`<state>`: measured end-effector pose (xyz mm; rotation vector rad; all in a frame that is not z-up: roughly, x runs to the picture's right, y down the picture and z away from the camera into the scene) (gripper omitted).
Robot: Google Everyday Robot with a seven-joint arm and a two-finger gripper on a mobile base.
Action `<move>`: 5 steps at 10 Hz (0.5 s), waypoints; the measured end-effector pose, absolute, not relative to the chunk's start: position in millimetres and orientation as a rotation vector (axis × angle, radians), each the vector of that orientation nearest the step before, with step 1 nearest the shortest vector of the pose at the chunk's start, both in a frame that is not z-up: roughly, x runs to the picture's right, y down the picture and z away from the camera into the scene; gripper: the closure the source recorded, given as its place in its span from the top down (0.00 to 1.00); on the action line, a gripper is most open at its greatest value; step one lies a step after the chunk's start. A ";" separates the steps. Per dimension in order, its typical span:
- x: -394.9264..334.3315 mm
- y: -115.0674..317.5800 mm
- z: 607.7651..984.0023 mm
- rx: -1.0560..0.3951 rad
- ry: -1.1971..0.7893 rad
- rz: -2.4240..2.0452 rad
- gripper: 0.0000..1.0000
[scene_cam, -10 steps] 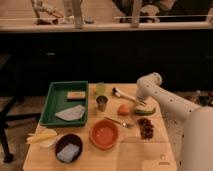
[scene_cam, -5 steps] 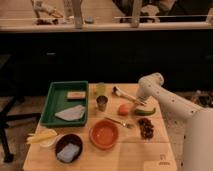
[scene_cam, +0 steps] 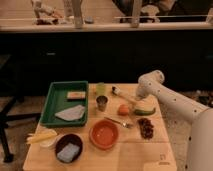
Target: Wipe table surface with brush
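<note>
The brush (scene_cam: 123, 95) lies on the table surface (scene_cam: 132, 155) at the back, its small whitish head (scene_cam: 114, 90) to the left and its pale handle running right towards the arm. My gripper (scene_cam: 138, 97) is at the end of the white arm (scene_cam: 165, 97) that reaches in from the right. It sits low over the handle's right end, just behind the green pepper (scene_cam: 145, 108). The arm's wrist hides whether it is touching the handle.
A green tray (scene_cam: 51, 107) with a cloth and a sponge block stands at the left. A metal cup (scene_cam: 102, 103), a yellow-green glass (scene_cam: 101, 88), an orange fruit (scene_cam: 123, 109), a fork (scene_cam: 119, 122), an orange bowl (scene_cam: 104, 134), a dark bowl (scene_cam: 68, 148) and dark brown bits (scene_cam: 146, 128) crowd the table.
</note>
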<state>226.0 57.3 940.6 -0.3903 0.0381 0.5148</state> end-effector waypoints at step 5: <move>211.9 37.6 922.6 -0.363 0.088 0.356 0.00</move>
